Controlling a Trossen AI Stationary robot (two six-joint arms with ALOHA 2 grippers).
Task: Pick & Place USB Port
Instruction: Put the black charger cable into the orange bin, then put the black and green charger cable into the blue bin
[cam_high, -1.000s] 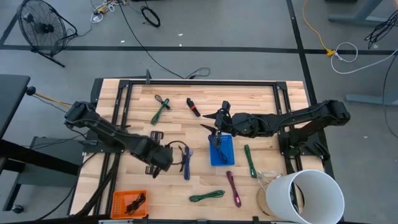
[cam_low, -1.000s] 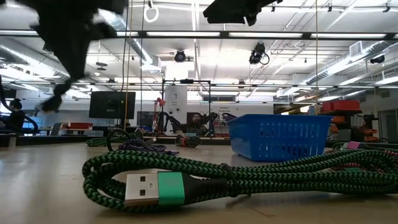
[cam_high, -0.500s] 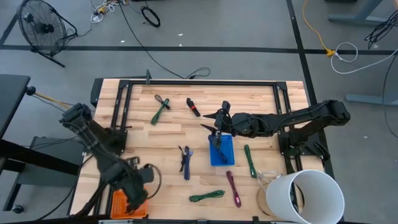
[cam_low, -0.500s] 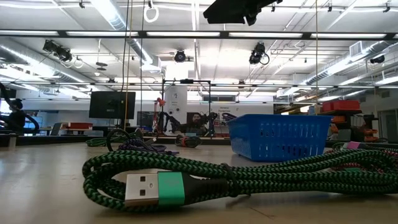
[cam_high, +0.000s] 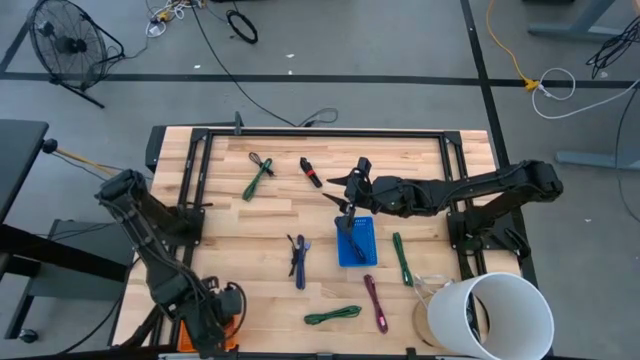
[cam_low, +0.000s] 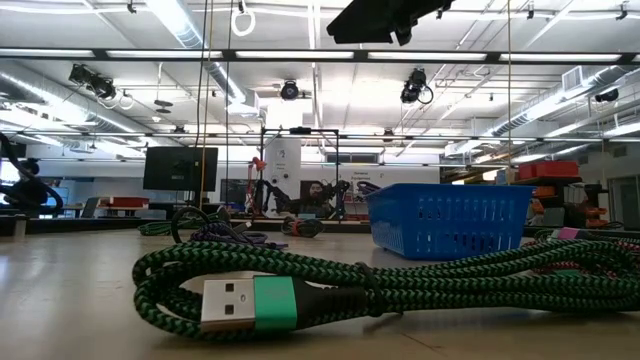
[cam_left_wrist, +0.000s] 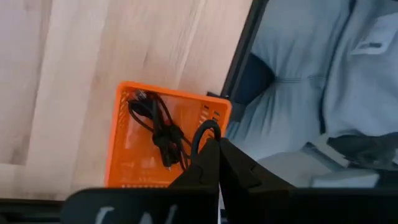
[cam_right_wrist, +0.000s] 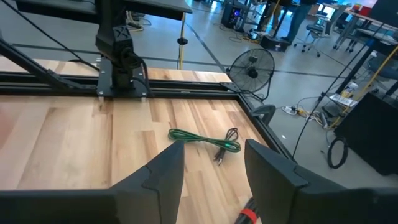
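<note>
My left gripper (cam_high: 213, 318) is at the table's near left corner, above the orange basket (cam_left_wrist: 168, 94). It is shut on a black cable (cam_left_wrist: 204, 133). Another black cable (cam_left_wrist: 157, 126) lies in the basket. My right gripper (cam_high: 344, 195) is open and empty, above the far end of the blue basket (cam_high: 358, 246) at the table's middle. Its own wrist view (cam_right_wrist: 211, 168) shows nothing between its fingers. My left gripper pinches the black cable between its two shut fingers (cam_left_wrist: 208, 163), which point down over the orange basket. A loop of the cable (cam_left_wrist: 200, 135) sticks out past the fingertips. The fingers hide which part of the cable they have.
Loose cables lie on the table: a green one (cam_high: 257, 178) and a red-black one (cam_high: 311, 172) at the far side. A blue one (cam_high: 299, 260), a green one (cam_high: 401, 258), a purple one (cam_high: 375, 300) and a green one (cam_high: 332, 316) lie nearer. A white bucket (cam_high: 495, 315) stands at the near right.
My left gripper has carried the black cable from the table's middle toward the near left corner, and now stands over the orange basket. The cable has stayed in the shut fingers. My right gripper has kept its place.
</note>
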